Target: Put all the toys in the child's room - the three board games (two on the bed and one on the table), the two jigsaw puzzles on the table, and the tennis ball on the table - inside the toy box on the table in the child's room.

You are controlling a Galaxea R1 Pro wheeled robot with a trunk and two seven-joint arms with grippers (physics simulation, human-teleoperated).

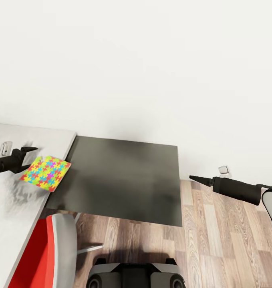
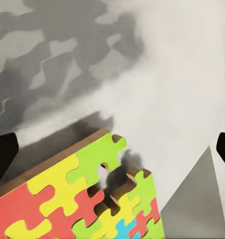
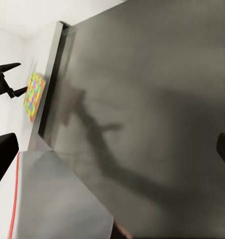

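Jigsaw puzzle [image 1: 45,173] lies flat at the pale desk [image 1: 15,208] corner, one edge just over the darker section [image 1: 119,180]. Left gripper [image 1: 31,155] hovers beside it with fingers spread and nothing held; a good pick would likely use that overhanging edge. Right gripper [image 1: 192,177] hangs over the floor [image 1: 216,248], state unclear. Red chair [image 1: 39,256] crowds the near side.

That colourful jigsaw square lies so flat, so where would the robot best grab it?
Probably by the edge overhanging the dark lower table section. The jigsaw puzzle is thin and flat on the pale top, so jaws could close above and below that exposed edge, coming from that side.
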